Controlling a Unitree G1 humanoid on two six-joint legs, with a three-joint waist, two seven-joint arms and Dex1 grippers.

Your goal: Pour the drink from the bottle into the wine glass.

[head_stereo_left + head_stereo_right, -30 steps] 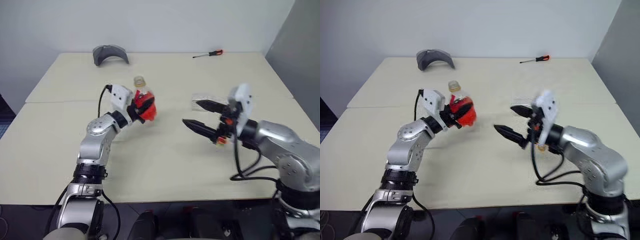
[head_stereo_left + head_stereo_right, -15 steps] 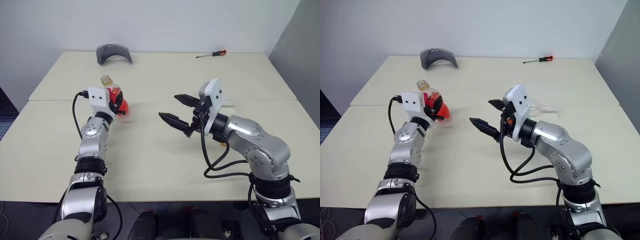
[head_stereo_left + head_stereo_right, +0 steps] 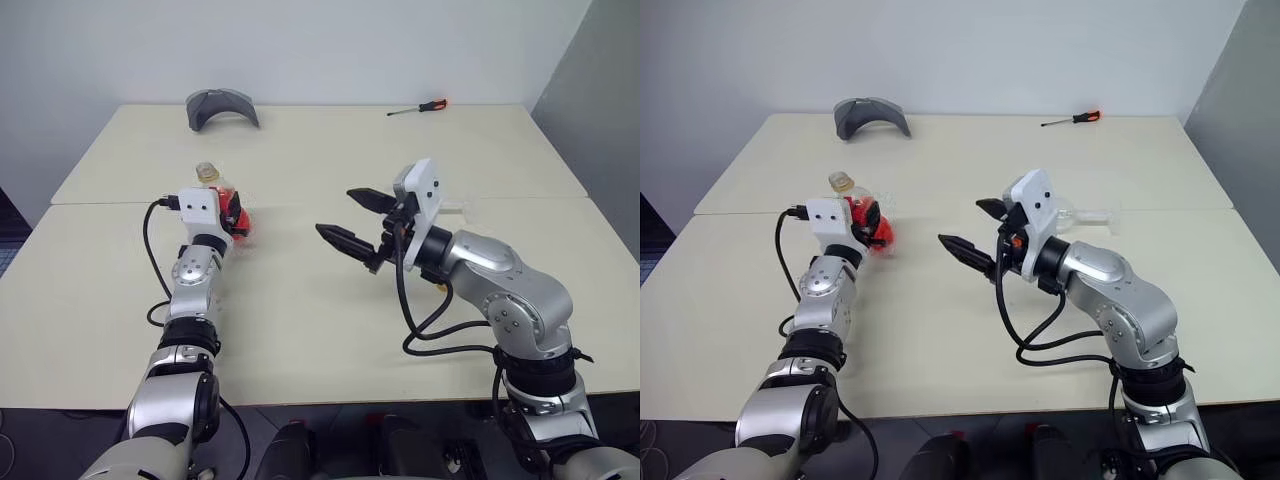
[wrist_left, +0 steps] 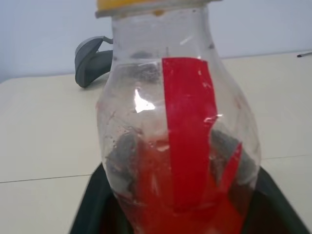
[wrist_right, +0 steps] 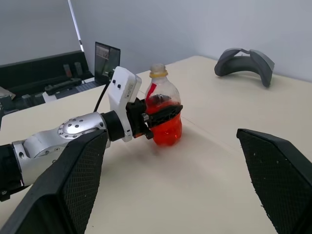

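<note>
bottle [image 3: 226, 205] now upright on table [image 3: 330, 300] (left hand [image 5: 161, 117] around it).

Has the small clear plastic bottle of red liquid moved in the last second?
Yes. The bottle went left and down, from tilted in the air to upright, judged against the table seam.

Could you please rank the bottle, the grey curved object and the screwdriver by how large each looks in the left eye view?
1. The grey curved object, widest of the three, though farther from the camera.
2. The bottle, partly hidden behind the left gripper, so its full extent is unsure.
3. The screwdriver, a thin sliver at the table's far edge.
</note>
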